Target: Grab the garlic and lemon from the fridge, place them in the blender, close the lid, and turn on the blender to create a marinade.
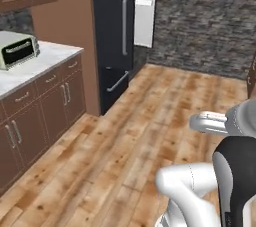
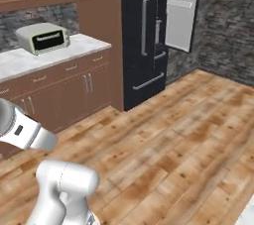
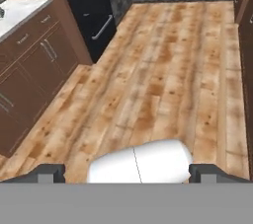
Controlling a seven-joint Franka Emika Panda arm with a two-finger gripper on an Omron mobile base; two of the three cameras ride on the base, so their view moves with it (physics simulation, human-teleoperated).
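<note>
Fridge (image 1: 114, 36) stands ahead, door (image 2: 182, 11) ajar, beside counter (image 1: 35, 63) bearing toaster oven (image 2: 43, 38). Bare wooden floor (image 3: 163, 80) lies between us. My fingers (image 3: 47, 172) are spread wide, grasping nothing.

No text, label, brand, number or sign can be read on anything here.
</note>
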